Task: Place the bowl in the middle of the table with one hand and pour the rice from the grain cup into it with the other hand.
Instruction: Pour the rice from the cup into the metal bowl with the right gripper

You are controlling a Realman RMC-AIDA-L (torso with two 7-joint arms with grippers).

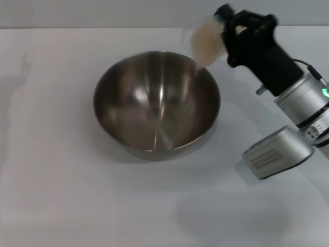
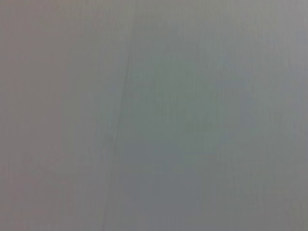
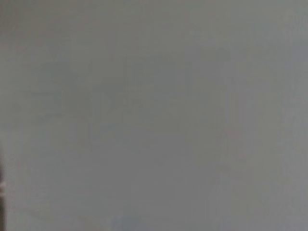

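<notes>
Head view – bowl: we see the steel bowl (image 1: 157,103) standing upright near the middle of the table (image 1: 61,195), its shiny inside bare of grains as far as we can make out.
Head view – cup: the clear cup (image 1: 204,41) hangs in the air at about 1 o'clock from the bowl's centre, tilted over with its mouth toward the bowl's far rim, just above that rim.
Head view – rice: the pale rice (image 1: 208,43) sits as a loose mass inside the tilted cup; whether any grains are falling we cannot tell, since the cup is blurred.
Head view – right gripper: the right gripper (image 1: 226,31) reaches in from 3 o'clock of the bowl and carries the cup at its tip, its black fingers closed on the cup's side; the exact contact is hidden by blur.
Head view – right arm: the silver and black arm (image 1: 288,128) runs down toward 4 o'clock, clear of the bowl.
Head view – left gripper: we do not see it here.
Left wrist view: we see only a plain grey surface, with no fingers and no task thing.
Right wrist view: we see only a plain grey surface as well, so the cup and bowl do not show here.
</notes>
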